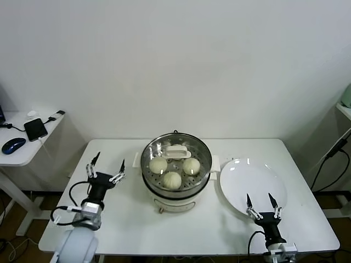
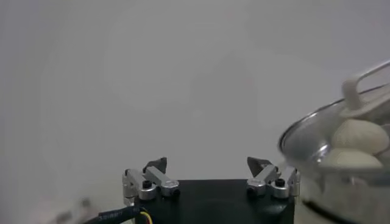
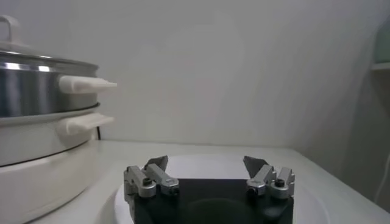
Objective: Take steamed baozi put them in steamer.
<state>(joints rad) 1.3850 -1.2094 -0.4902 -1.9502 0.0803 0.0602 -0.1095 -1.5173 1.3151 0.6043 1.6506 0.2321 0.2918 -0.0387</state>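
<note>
Buns [image 1: 173,178] sit inside the steamer [image 1: 175,193] already: I count three plainly on the perforated tray, and a fourth may be hidden behind the lid handle [image 1: 178,152], though I cannot tell. A glass lid [image 1: 154,150] appears to cover the pot, its white handle lying across the top. The white plate [image 1: 252,186], just to the right of the steamer, shows no bun on it.

My left claw [image 1: 107,169] hangs spread wide and empty to the left of the steamer, near it but not touching; in my left wrist view [image 2: 210,167] the steel rim and two buns show off to one side. My right claw [image 1: 261,206] is also spread wide and empty, over the near edge of the plate on the steamer's right [image 3: 207,167].

I judge the loading step to be at its end, with nothing left to carry. If a bun is missing somewhere I cannot see, the next move calls for finding it first; otherwise both arms only need to draw back clear of the steamer without knocking its side handles
</note>
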